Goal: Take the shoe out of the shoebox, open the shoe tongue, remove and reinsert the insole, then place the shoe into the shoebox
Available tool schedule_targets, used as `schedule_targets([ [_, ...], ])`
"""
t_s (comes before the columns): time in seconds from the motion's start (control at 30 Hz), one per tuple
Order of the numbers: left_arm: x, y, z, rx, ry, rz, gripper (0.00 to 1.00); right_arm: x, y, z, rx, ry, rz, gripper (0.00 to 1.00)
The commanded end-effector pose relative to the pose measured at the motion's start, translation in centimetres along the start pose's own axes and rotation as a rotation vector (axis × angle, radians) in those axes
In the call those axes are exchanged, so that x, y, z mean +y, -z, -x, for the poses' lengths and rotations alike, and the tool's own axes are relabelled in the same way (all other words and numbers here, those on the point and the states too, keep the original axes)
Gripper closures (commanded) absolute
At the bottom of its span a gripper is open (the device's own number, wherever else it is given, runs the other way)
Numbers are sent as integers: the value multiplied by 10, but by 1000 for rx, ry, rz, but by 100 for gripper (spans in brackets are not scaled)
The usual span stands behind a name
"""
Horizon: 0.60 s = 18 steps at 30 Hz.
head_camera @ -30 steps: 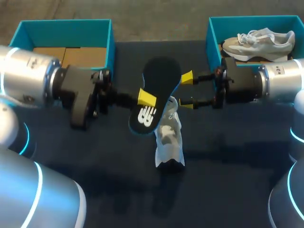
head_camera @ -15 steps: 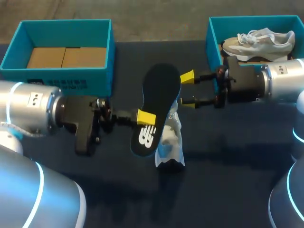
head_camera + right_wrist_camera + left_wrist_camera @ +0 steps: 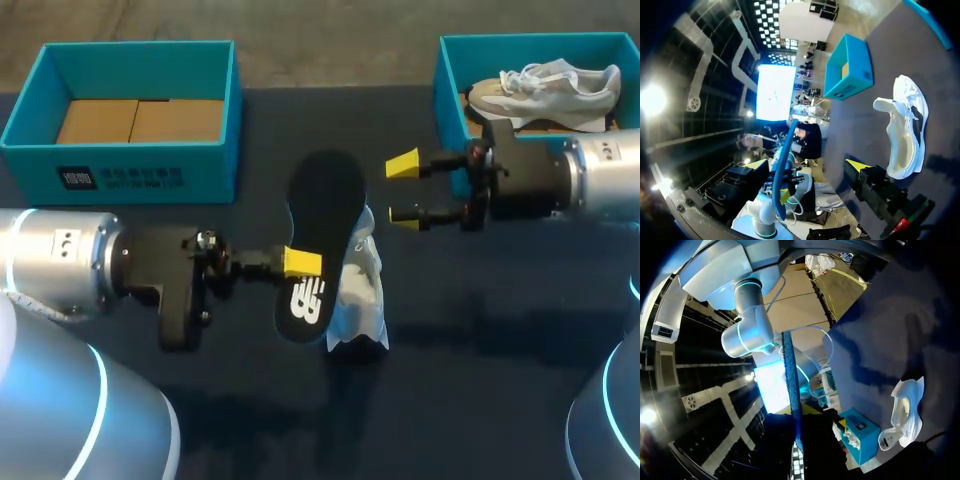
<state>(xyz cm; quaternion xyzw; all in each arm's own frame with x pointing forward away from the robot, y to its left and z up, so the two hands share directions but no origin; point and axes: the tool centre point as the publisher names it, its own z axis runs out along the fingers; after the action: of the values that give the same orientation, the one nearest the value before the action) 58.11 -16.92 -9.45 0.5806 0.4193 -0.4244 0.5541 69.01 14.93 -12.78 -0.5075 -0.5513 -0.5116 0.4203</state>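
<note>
Arms horizontal: left gripper (image 3: 303,264) clamps flat black insole (image 3: 328,200), white fabric sneaker (image 3: 362,290) under it; right gripper (image 3: 403,190) spread, empty, near insole's toe.

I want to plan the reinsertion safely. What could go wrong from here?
1. Only the left tool grips the insole, near its heel end; the long front part is unsupported and may bend or slip.
2. The shoe lies free on the table, and the right tool is open, apart from it, so pushing the insole in could shove the shoe away.
</note>
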Motion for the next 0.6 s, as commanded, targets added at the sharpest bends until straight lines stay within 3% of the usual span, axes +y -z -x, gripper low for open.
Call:
schedule_targets([
  [0.03,1,2,-4,4,-12,13,100,-8,0,-3,0,0,7,0],
  [0.6,35,4,-23,12,-49,-16,100,-16,-12,-11,20,30,20,0],
])
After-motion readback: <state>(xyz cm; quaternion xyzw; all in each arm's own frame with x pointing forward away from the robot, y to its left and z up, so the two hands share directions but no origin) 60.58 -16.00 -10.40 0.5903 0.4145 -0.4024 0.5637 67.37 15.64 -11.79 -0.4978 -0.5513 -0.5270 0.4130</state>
